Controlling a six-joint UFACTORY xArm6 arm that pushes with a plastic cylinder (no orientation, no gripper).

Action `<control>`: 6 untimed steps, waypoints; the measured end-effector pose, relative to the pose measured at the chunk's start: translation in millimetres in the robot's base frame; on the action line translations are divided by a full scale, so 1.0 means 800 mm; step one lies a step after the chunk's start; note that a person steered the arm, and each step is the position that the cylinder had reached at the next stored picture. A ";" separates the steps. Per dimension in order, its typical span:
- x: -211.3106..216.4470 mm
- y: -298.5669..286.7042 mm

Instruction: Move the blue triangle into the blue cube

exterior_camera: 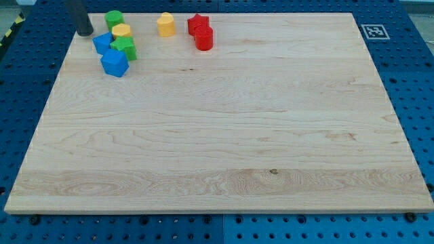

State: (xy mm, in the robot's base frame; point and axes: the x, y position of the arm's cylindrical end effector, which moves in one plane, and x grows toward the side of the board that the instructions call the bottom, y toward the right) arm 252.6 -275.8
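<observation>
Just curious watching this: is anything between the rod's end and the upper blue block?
No. In the camera view, only bare wood separates my tip from the blue triangle; the blue cube sits below it.

Pale wooden desk [224,135] on a blue perforated base [417,81].
Even light falls across the grain; a black-and-white marker tag [372,31] sits at the view's top right, and yellow-black striped tape [10,32] at the top left.

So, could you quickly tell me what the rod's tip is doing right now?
My tip: no gripper, holding nothing. It sits at the board's top-left corner, just up and left of the blue triangle, apparently not touching it; the blue cube lies below that.
</observation>
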 end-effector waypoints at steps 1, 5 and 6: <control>0.016 0.004; 0.076 0.038; 0.091 0.052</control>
